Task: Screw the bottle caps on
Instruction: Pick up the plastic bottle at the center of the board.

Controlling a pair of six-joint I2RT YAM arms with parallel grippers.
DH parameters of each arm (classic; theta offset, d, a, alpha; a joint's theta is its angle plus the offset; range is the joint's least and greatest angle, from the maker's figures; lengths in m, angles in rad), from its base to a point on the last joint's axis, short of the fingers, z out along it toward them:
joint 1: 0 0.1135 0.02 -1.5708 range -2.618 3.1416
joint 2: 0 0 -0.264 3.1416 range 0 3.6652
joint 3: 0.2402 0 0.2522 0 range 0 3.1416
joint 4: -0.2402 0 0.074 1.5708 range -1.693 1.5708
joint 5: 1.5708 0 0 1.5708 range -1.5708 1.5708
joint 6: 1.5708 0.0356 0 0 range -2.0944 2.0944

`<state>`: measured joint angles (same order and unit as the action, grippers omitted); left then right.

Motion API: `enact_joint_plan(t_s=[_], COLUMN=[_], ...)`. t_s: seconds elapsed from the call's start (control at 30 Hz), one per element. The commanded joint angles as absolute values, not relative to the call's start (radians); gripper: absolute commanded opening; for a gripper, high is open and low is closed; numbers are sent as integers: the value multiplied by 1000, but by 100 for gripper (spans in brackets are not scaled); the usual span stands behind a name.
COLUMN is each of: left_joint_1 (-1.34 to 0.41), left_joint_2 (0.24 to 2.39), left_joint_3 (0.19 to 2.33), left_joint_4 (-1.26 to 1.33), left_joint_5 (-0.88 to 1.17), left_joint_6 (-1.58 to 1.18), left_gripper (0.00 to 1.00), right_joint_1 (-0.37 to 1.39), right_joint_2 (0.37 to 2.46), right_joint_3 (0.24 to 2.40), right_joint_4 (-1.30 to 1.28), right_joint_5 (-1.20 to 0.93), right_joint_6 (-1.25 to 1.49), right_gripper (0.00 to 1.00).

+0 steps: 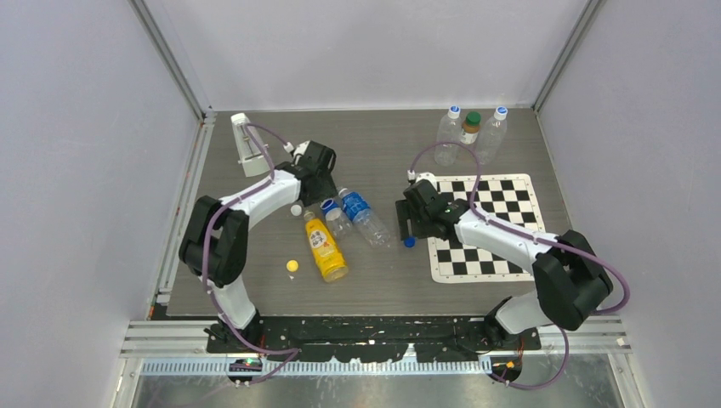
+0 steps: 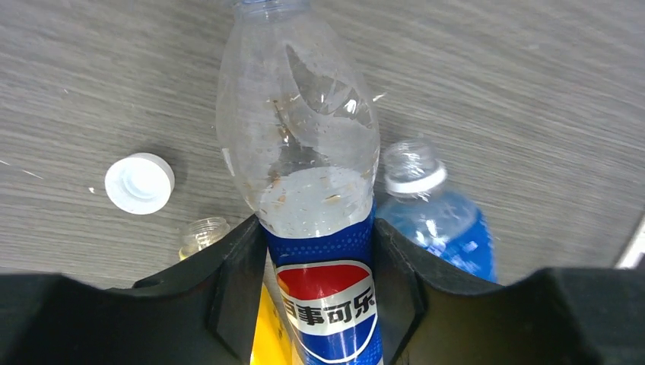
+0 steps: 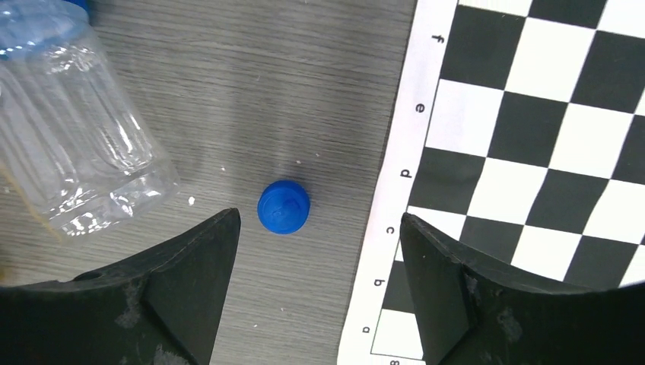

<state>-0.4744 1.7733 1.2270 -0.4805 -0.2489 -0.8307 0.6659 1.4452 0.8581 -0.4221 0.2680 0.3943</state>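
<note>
Lifted off the table point(image 1: 383, 153), caught at the label: Pepsi bottle point(image 2: 304, 137), between the fingers point(image 2: 239, 289) of the left gripper point(image 2: 318, 226). Closed against the blue band on both sides, no gap to be seen there. Clear shoulder of the bottle pointing away from the wrist camera, neck cut off by the frame.

Left of it in that view, a white cap point(image 2: 139, 182) on bare wood, touching nothing. Between that and the near finger, the open neck of a yellow bottle point(image 2: 201, 234). On the other side, close against the Pepsi bottle, a second bottle point(image 2: 437, 228) with a blue label, neck bare as well.

Over at the right gripper point(image 3: 319, 220) — jaws wide apart, holding nothing. Just ahead of them, on the wood, a blue cap point(image 3: 283, 207), clear of both fingers and just beside the edge of the chessboard mat point(image 3: 532, 114).

Seen from above, a yellow cap point(image 1: 292, 266) alone on the table, near the yellow bottle and to its left, not touching. At the far edge, three upright bottles point(image 1: 448, 127) in a cluster — two topped in blue, the middle one with a green cap point(image 1: 473, 117).
</note>
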Motion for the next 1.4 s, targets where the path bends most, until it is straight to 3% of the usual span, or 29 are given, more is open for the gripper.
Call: enact_joint_plan(t_s=[0.0,0.37,0.43,0.7,0.8,0.97,1.37], left_joint_1=[-468,-468,-468,-471,-476,-486,-555], left_joint_2=[1602,1245,1176,978,888,791,781], left_joint_3=[1244,1054,1018,886,798,683,675], left_joint_4=[-412,-124,-105,-45,17,105,103], left_joint_5=[-243,-15,53,255,370,422,432], left_joint_6=[-714,-289,-174,110,220,287,301], left_gripper=[35,32,28,27,19,17,17], right_joint_1=[672,672,672,671,672,672,672], right_joint_2=[1350,1178,1161,1189,1217,1261,1398], right_joint_3=[891,969,1008,1250,1321,1428,1510], right_joint_4=[-442,-463,-477,-572,-586,-545,-383], right_joint_5=[302,153,111,-80,-117,-205,-420], right_joint_6=[377,360,359,370,394,456,645], right_gripper=[83,84,84,86,86,86,79])
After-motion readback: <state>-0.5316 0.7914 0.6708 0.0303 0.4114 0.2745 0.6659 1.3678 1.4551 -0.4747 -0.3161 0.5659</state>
